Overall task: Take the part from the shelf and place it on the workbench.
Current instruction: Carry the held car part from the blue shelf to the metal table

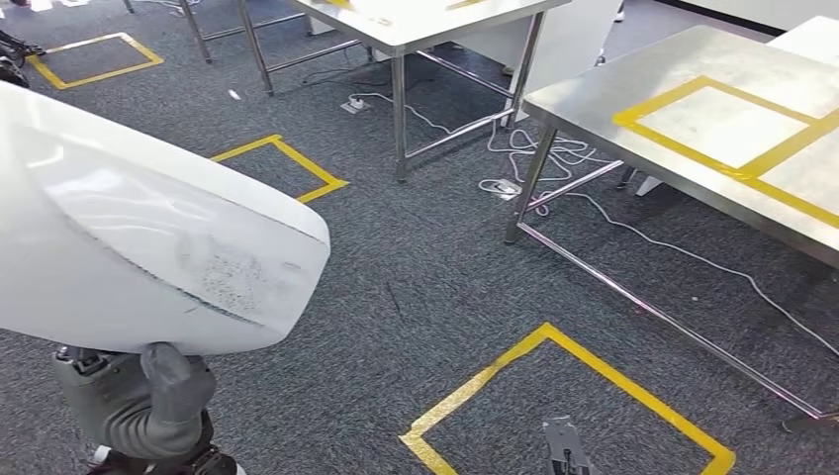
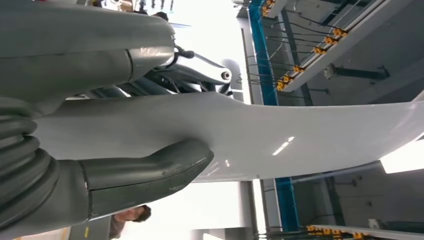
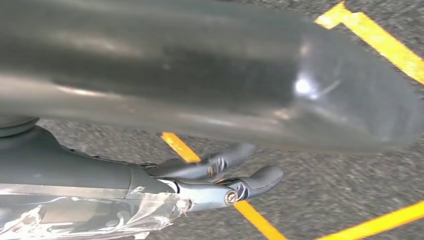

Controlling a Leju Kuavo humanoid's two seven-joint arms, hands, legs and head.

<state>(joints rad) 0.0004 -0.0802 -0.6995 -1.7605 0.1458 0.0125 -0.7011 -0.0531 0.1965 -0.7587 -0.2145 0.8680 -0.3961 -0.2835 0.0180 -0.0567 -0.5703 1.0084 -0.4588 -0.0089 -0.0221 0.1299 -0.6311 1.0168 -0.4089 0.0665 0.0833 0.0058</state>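
Your left robot hand (image 1: 148, 401) grips smooth, curved white part (image 1: 148, 237), thumb over edge, right robot hand (image 3: 220, 175) holds nothing, fingers apart, brushed-steel worktop (image 1: 633, 94) w/ yellow tape, grey carpet floor (image 1: 416, 287).

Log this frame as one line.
phase: carrying | left hand: grips white part | right hand: hangs over carpet, holds nothing | workbench: ahead on the right

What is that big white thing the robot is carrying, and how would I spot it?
Look at the grey carpet floor marked with yellow tape squares, beside the steel workbench. Over its left side hangs a large, smooth white curved panel, gripped from below by the robot's grey left hand. It is the one glossy white shell held in the air, with a speckled scuff near its edge.
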